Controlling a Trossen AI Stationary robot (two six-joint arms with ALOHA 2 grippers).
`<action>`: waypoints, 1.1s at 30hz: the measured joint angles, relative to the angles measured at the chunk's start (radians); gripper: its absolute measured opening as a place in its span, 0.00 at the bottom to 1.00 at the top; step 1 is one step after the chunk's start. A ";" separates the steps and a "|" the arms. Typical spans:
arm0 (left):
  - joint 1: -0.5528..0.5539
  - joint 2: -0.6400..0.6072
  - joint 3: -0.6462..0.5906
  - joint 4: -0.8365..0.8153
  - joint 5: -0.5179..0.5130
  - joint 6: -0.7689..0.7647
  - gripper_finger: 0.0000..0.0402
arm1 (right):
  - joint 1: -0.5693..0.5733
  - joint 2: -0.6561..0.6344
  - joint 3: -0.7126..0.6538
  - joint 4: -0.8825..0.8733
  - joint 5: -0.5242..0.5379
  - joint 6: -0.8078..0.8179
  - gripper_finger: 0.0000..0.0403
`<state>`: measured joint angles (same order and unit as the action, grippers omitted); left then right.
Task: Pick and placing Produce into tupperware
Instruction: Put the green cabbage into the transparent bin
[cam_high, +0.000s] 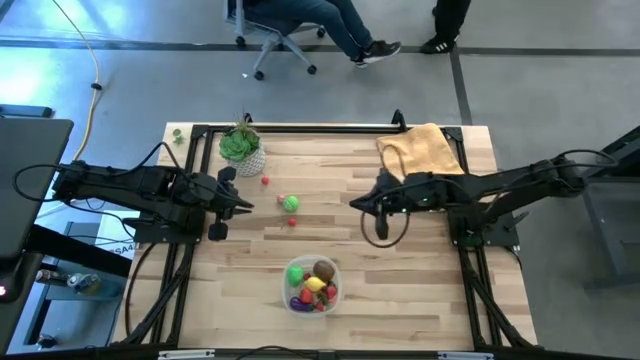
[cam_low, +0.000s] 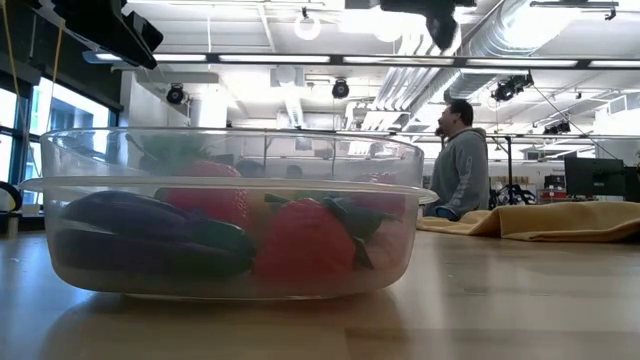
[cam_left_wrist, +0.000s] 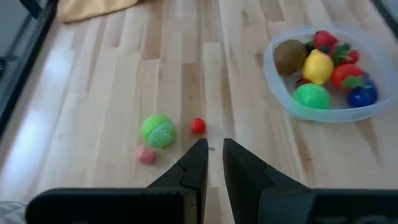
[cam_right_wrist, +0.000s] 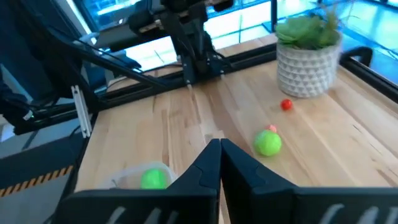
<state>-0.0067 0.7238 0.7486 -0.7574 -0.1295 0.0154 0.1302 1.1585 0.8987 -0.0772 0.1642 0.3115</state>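
Both arms show first from above: my left claw (cam_high: 243, 206) and my right claw (cam_high: 356, 203) hang over the bench (cam_high: 420, 290), facing each other, and neither one holds anything. The tupperware (cam_high: 311, 284) sits near the front edge, already full of produce, while a green ball (cam_high: 290, 203) and two red berries (cam_high: 265, 181) lie loose between my claws, so I think they go in next. From down low, the tub fills the picture; a strawberry (cam_low: 305, 243) and a purple eggplant (cam_low: 130, 225) press against its wall, and my arms are mostly cut off at the top. Past my left fingers (cam_left_wrist: 196, 163), nearly shut with a thin gap, I see the ball, a berry and the tub. Past my right fingers (cam_right_wrist: 212, 160), pressed shut and empty, the plant pot (cam_right_wrist: 308, 65) stands behind; the tub is half hidden.
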 joint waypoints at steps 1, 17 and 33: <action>0.000 0.000 0.000 0.001 -0.012 0.008 0.10 | -0.001 -0.027 -0.032 0.022 0.001 0.004 0.00; 0.000 0.000 0.000 0.083 -0.081 0.006 0.10 | -0.006 -0.323 -0.354 0.105 -0.014 0.047 0.00; 0.000 0.000 0.000 0.086 -0.069 0.002 0.10 | -0.006 -0.321 -0.358 0.088 -0.015 0.047 0.00</action>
<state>-0.0067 0.7242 0.7486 -0.6713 -0.1981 0.0177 0.1238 0.8371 0.5407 0.0113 0.1495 0.3585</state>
